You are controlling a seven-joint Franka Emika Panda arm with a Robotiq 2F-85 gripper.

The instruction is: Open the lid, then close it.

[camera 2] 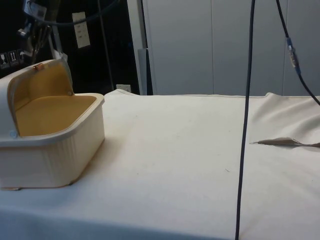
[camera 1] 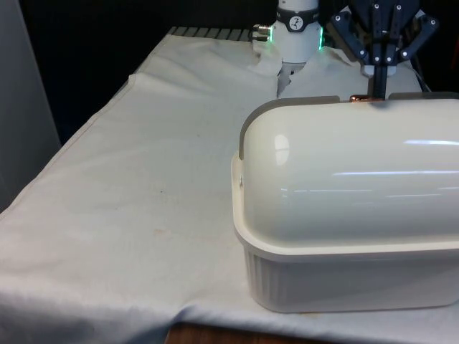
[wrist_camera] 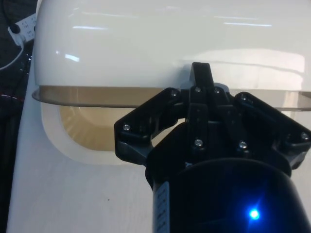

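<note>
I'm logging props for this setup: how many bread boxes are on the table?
1. A single white bread box stands on the cloth at the front view's right, its back to that camera; the side view shows its domed lid rolled open. None seems hidden.

No words, numbers or brand names can be read anywhere. The bread box [camera 1: 344,215] is plain and cream white, with nothing printed on its lid [camera 1: 351,179] or its ribbed side. In the side view a pale oblong object [camera 2: 80,30] hangs on the dark wall behind the box, and it has small dark marks on it, but they are too small to make out. A little panel [camera 2: 9,59] at the far left of that view has tiny signs that cannot be read either.
</note>
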